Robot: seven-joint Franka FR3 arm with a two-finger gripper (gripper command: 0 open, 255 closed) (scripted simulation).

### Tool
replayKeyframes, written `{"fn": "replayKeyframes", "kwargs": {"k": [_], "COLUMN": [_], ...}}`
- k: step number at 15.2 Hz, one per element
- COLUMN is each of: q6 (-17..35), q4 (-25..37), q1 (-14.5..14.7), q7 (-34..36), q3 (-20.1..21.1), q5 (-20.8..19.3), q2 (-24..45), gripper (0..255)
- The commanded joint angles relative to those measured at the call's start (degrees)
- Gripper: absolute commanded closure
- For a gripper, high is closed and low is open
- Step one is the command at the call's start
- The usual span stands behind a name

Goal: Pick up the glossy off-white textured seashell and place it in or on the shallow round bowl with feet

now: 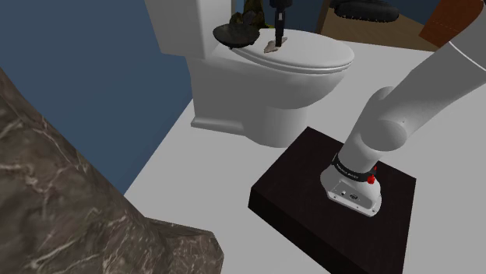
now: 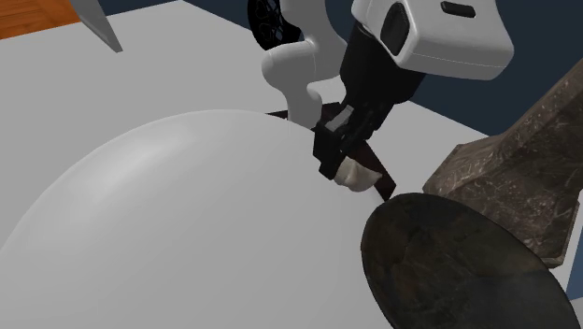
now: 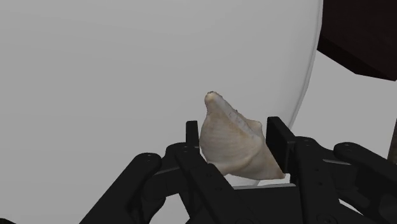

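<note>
Seashell (image 3: pixel 232 147) sits clamped in the end effector (image 3: pixel 235 130) at centre frame over the toilet lid (image 2: pixel 168 215), so the carry seems in hand, needing a short shift onto the dark bowl (image 2: pixel 458 271) at lower right.

A: Where is the seashell (image 3: pixel 232 146) sitting?
B: It is sitting clasped between the fingers of the end effector (image 1: pixel 275 37), over the toilet lid (image 1: pixel 311 54), just beside the bowl (image 1: pixel 236 34), which is resting on the lid's rear end, toward the shoulder view's left
A: And the stand (image 1: pixel 335 206)?
B: It is standing on the floor (image 1: pixel 202 156) before the toilet, with a stone block (image 1: pixel 54 187) lying at that view's lower left
</note>
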Motion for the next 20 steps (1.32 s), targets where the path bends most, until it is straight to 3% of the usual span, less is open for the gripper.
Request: {"fn": "replayKeyframes", "kwargs": {"k": [1, 6, 20], "q6": [0.15, 0.19, -10.37], "q4": [-0.08, -0.19, 12.36], "q1": [-0.09, -0.15, 0.06], "q7": [0.04, -0.02, -1.74], "q3": [-0.13, -0.15, 0.37], "q5": [-0.17, -0.19, 0.38], "q2": [0.22, 0.14, 2.01], "gripper": [255, 255, 255]}}
